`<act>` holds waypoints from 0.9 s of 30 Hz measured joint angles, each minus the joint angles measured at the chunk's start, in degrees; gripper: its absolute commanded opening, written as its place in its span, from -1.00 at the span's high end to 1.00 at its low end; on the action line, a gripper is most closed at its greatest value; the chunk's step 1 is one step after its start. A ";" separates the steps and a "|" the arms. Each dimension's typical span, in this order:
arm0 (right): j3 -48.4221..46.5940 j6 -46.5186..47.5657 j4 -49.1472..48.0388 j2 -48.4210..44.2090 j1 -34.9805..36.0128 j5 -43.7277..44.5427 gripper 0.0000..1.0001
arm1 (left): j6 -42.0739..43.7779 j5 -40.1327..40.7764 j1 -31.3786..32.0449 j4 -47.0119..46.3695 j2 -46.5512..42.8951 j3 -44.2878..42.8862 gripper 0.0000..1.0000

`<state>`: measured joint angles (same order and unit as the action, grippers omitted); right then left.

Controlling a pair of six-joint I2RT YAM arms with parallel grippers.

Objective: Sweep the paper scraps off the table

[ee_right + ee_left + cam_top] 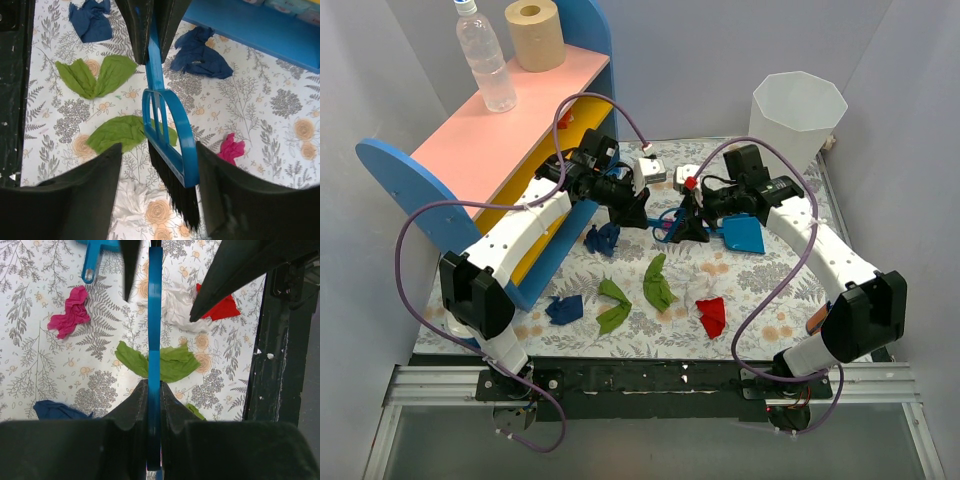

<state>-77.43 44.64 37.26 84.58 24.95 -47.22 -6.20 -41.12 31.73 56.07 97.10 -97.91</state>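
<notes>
**A:** What sits on the left of the bench?

**B:** A pink-and-yellow shelf with blue ends runs along the left edge. A clear plastic bottle and a roll of paper stand on top of it. The left arm reaches out in front of the shelf, over the leaf-and-flower cloth.

**A:** And its pincer?

**B:** The left pincer is pressed together on the thin blue handle of a hand brush, pinching it from both sides. The black bristles are clear of the cloth.

**A:** Where are the paper scraps?

**B:** The paper scraps lie loose on the cloth across the middle and near part of the bench. Furthest left, a navy scrap lies near the shelf's near end. A second navy scrap is just beside the shelf, below the left pincer. Next come two green scraps side by side, then a red scrap. The wrist cameras also show a magenta scrap and a white scrap close to the brush.

**A:** What is on the right?

**B:** The right pincer is spread wide, with one finger on either side of the brush head and not closed on it. Just to its right, a blue dustpan lies on the cloth. A white bin stands at the far right corner.
</notes>
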 measured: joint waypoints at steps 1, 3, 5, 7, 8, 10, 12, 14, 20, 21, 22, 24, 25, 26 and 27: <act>0.00 0.09 -0.07 0.35 0.22 0.07 0.08 | -0.15 0.02 0.00 -0.28 -0.02 0.00 0.90; 0.00 -0.87 -0.57 0.79 0.37 0.33 0.70 | -1.09 0.00 0.00 -1.03 -0.02 0.00 0.60; 0.00 -2.56 -2.14 0.87 0.44 0.68 0.94 | -2.16 -0.28 0.00 -1.25 -0.04 0.07 0.36; 0.04 -4.50 -2.47 0.87 0.24 0.26 0.97 | -4.52 0.02 0.00 -3.26 -0.07 0.07 0.31; 0.09 -5.53 -2.93 0.87 0.22 -0.07 0.97 | -5.86 -0.02 0.00 -4.20 -0.07 0.07 0.31; 0.44 -7.39 -3.69 0.87 -0.07 -1.40 0.97 | -9.38 -0.42 -0.24 -6.45 -0.22 0.33 0.31; 0.76 -10.14 -4.35 0.87 -1.05 -4.15 0.97 | -12.35 -1.51 -0.42 -8.15 -0.44 1.01 0.34; 1.36 -12.76 -5.07 0.87 -2.93 -7.19 0.97 | -15.28 -2.86 -0.66 -9.42 -0.44 1.51 0.39; 8.44 -28.63 -14.38 0.85 -9.90 -19.41 0.97 | -20.46 -8.04 -1.55 -12.87 0.00 1.84 0.43; 9.81 -31.19 -16.17 0.85 -10.71 -20.98 0.97 | -21.44 -9.18 -1.66 -13.73 0.50 1.79 0.40; 10.93 -33.22 -17.40 0.85 -11.37 -22.18 0.97 | -22.08 -9.86 -1.84 -14.27 0.98 1.77 0.38; 12.33 -36.37 -18.95 0.85 -12.22 -23.71 0.97 | -23.82 -11.67 -1.99 -15.43 2.73 1.36 0.35; 12.72 -37.59 -19.67 0.85 -12.39 -24.11 0.97 | -24.55 -12.48 -2.01 -15.67 3.63 1.03 0.35; 13.05 -38.84 -20.37 0.85 -12.59 -24.41 0.97 | -25.29 -13.38 -2.01 -15.85 4.61 0.57 0.37; 13.40 -39.74 -21.22 0.85 -12.63 -24.70 0.97 | -25.86 -14.19 -1.99 -15.93 5.51 0.09 0.38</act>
<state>-64.03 4.91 16.03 85.43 12.32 -71.92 -32.05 -55.31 29.74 40.14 102.61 -97.82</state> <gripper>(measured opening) 0.145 0.320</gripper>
